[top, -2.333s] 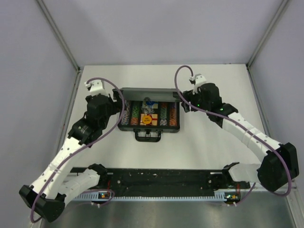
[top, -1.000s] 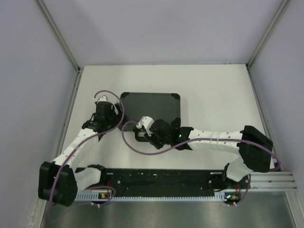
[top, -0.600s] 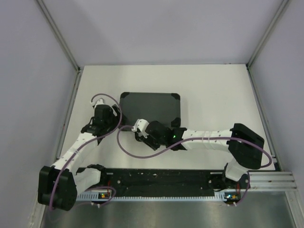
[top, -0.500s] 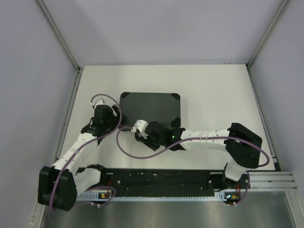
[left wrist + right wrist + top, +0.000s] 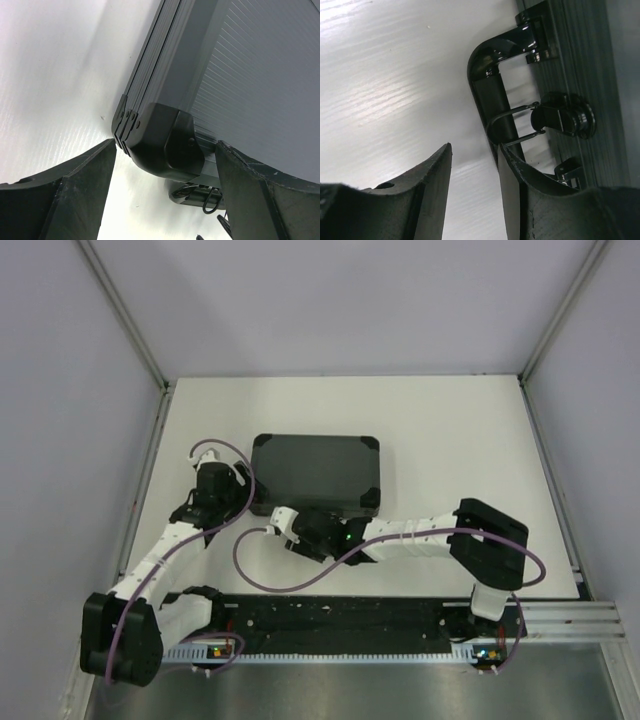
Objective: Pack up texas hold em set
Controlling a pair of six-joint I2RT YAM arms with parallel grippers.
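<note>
black fingers of the right claw (image 5: 475, 149) stand a narrow gap apart, gripping nothing, just beside the handle (image 5: 490, 95) on the near side of the case (image 5: 600, 75). the left claw (image 5: 165, 145) gapes wide around the case's near-left corner, not clamped. the case lies lid shut, left of the desk's (image 5: 450, 440) middle. packing looks nearly done; whether the latch (image 5: 565, 120) is fastened i cannot tell.

One closed black case (image 5: 315, 465), one handle (image 5: 490, 95), one worktop (image 5: 450, 440), two end effectors: left end effector (image 5: 166, 146), right end effector (image 5: 475, 149).
</note>
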